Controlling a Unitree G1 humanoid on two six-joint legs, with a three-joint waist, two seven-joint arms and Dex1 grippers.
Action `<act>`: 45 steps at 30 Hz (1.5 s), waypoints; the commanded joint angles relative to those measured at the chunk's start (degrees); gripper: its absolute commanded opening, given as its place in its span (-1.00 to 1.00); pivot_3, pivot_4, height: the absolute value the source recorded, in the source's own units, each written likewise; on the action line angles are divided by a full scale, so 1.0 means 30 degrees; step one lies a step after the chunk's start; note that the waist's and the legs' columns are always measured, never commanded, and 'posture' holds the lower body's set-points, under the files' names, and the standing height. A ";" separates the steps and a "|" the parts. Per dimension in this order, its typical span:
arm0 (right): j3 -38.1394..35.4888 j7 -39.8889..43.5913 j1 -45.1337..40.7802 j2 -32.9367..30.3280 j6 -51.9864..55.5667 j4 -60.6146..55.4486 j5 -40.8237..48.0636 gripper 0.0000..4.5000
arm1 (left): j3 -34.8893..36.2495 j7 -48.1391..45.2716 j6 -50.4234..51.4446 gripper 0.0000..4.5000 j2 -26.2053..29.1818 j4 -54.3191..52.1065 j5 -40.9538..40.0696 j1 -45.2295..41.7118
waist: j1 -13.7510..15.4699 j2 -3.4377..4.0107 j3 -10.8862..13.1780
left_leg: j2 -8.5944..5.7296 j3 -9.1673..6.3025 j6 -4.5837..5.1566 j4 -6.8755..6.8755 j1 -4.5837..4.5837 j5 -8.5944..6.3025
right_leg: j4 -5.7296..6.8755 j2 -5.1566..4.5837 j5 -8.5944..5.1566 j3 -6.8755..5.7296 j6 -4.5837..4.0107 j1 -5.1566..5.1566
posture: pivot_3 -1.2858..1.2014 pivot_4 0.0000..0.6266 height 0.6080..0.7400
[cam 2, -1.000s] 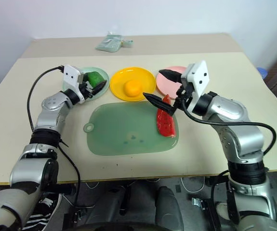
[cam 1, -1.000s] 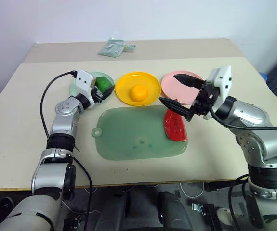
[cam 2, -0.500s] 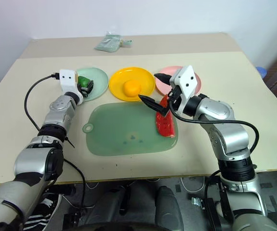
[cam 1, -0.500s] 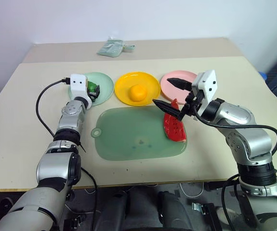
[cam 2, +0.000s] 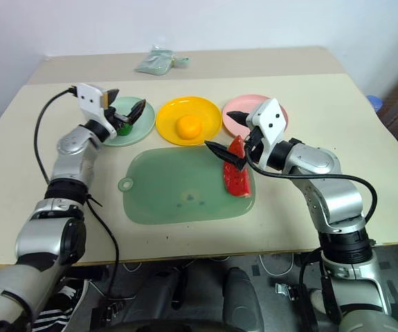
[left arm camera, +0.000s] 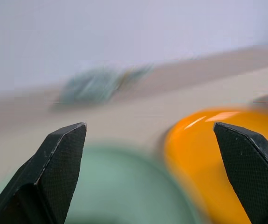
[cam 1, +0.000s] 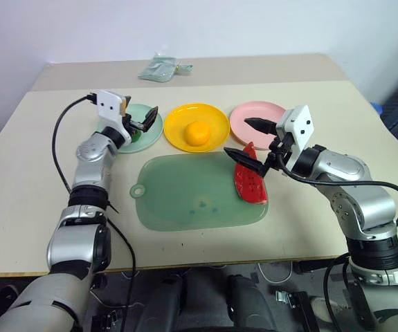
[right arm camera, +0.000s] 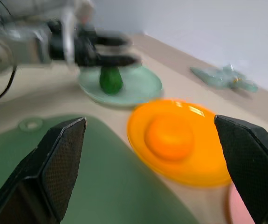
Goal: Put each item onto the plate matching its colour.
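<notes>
The dark green lump (right arm camera: 110,80) stands on the pale mint plate (cam 1: 151,127). My left gripper (cam 1: 138,111) hovers open just above it, holding nothing. The orange-yellow fruit (cam 1: 198,133) rests on the yellow plate (cam 1: 216,121). The pink plate (cam 1: 254,114) holds nothing. The red watermelon wedge (cam 1: 248,183) lies on the right end of the translucent green cutting board (cam 1: 185,194). My right gripper (cam 1: 239,136) is open, level, just above the wedge's far end, between it and the pink plate.
A pale green packet (cam 1: 160,67) lies at the table's far edge. The three plates stand in a row behind the cutting board. Bare tabletop (cam 1: 32,159) stretches to the left and right (cam 1: 351,117) of the plates.
My left gripper has opened, let go of the green lump on the mint plate, and risen above it. My right gripper has sunk slightly toward the watermelon wedge.
</notes>
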 commanded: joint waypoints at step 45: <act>-0.1838 -0.4393 -0.1951 -0.0300 1.0405 -0.1593 0.0927 -0.53 | -0.1505 -1.2568 0.6443 1.00 0.3607 -0.9396 -0.5109 0.5317 | 0.0175 0.0024 -0.0010 | 0.0016 0.0005 -0.0002 -0.0009 -0.0014 0.0002 | -0.0015 -0.0004 -0.0004 0.0009 -0.0024 -0.0021 | 0.03 -0.52 1.00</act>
